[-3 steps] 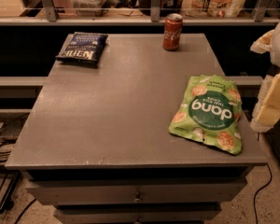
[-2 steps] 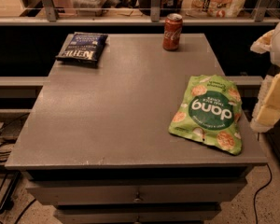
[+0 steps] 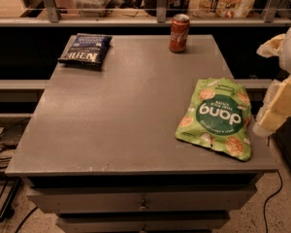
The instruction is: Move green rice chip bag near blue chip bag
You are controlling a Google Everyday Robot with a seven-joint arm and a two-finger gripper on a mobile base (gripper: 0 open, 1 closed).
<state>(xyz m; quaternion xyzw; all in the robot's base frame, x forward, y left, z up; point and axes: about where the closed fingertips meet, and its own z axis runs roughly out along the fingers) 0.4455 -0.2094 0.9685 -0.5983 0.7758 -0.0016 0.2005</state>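
Obs.: the green rice chip bag [image 3: 214,116] lies flat on the right front part of the worktop [image 3: 121,110], print side up, its lower right corner close to the worktop's right edge; the blue chip bag [image 3: 85,49] lies flat at the far left corner, well apart from it; a red soda can [image 3: 179,33] stands upright at the far edge, right of the middle.

The gripper [image 3: 270,118] hangs at the right border of the view, just beside the green bag's right side; it does not touch the bag, and it is open; nothing appears to be held.

Risks, our judgement:
- the bag is flat and slack; a pinch taken on the film alone may slip, or lift one corner and let the rest drag;
- it sits near two edges; a descent that nudges it outward could push it off the right or front side;
- the way to the blue bag runs diagonally across the worktop; a wide or low carry could clip the can and tip it;
- the blue bag sits near its own corner; setting down too close, or sliding in, could shove it toward the edge or cover it.
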